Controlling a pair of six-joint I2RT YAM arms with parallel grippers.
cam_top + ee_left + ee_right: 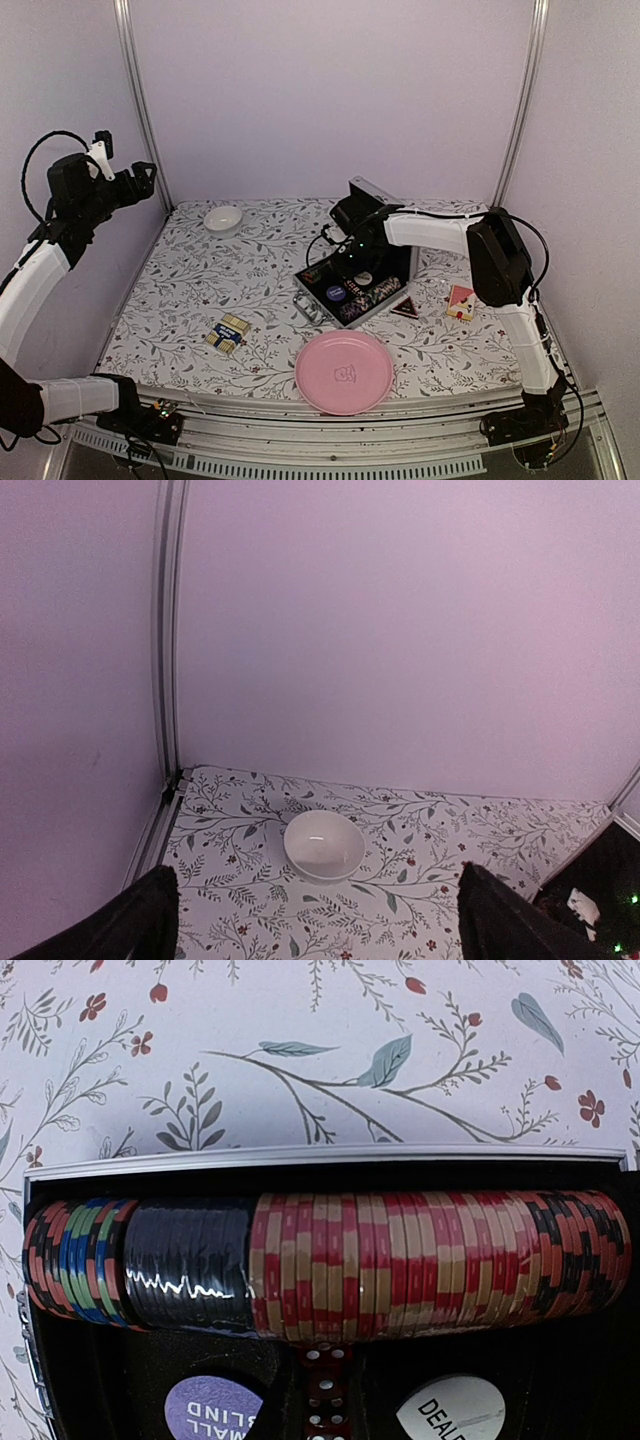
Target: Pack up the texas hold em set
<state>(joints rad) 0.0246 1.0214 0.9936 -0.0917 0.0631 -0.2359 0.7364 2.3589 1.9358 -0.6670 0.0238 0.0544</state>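
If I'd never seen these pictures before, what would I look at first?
Probably the big pink plate at the near edge of the flowery table, because its colour jumps out. Right behind it, in the middle, sits the open silver case. The right wrist view shows its long row of poker chips in red, black, blue and green, packed along one wall.

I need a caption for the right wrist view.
Row of poker chips in the silver case, with red dice and dealer button.

Left tool point(318, 916) raised, agape, right tool point(347, 250) closed
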